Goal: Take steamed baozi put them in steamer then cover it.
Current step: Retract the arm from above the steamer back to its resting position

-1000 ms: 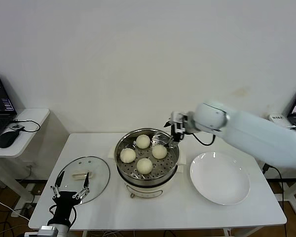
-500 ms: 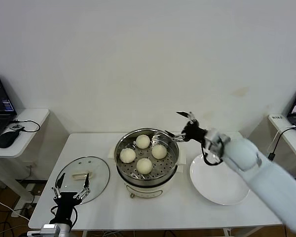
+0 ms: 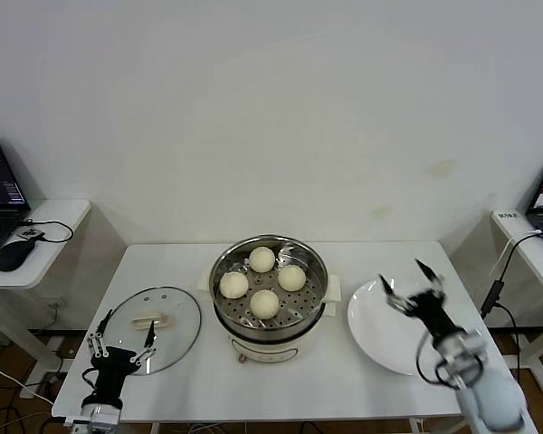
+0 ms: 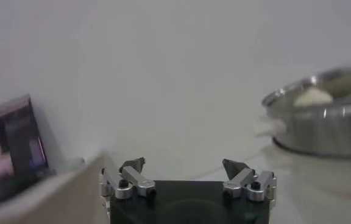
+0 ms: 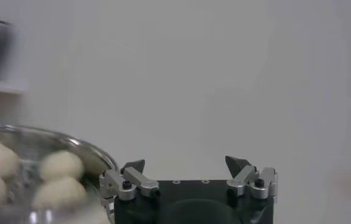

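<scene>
While four smooth cream baozi [image 3: 262,283] sit in the steamer [image 3: 269,318], both claws gape empty.

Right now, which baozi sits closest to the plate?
The right-hand steamed baozi in the steamer; the other three lie farther left of the white plate.

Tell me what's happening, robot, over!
Right gripper open, empty, over white plate. Left gripper open by clear glass lid. Four cream-white dough buns inside shiny steel steamer, uncovered.
</scene>
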`<act>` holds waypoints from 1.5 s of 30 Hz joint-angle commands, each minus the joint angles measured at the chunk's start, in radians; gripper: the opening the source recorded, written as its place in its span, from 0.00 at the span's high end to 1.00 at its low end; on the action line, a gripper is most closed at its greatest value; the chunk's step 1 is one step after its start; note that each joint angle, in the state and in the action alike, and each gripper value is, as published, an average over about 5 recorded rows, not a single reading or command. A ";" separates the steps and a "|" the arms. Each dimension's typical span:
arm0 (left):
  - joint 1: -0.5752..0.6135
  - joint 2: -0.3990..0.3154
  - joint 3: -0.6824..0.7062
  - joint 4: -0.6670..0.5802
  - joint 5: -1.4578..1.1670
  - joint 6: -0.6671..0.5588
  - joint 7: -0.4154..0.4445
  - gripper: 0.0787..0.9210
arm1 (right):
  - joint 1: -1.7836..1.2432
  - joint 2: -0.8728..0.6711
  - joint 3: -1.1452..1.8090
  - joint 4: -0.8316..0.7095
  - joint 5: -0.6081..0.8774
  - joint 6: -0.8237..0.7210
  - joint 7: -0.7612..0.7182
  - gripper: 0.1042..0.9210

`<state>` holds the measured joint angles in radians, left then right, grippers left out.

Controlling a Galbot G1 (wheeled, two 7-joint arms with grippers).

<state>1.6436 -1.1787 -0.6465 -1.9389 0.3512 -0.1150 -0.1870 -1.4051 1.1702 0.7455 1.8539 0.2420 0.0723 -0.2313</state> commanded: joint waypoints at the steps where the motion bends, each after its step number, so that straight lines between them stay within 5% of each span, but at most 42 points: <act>1: 0.009 0.080 -0.097 0.119 0.777 -0.059 -0.013 0.12 | -0.128 0.211 0.196 0.000 -0.023 0.059 0.008 0.12; 15: -0.171 0.146 0.005 0.355 0.886 -0.051 0.024 0.12 | -0.168 0.259 0.176 0.029 -0.055 0.052 0.008 0.12; 45: -0.460 0.108 0.132 0.556 0.872 -0.031 0.029 0.12 | -0.202 0.298 0.185 0.022 -0.082 0.065 0.007 0.12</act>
<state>1.2719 -1.0713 -0.5391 -1.4659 1.2107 -0.1459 -0.1587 -1.5992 1.4602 0.9271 1.8772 0.1634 0.1351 -0.2223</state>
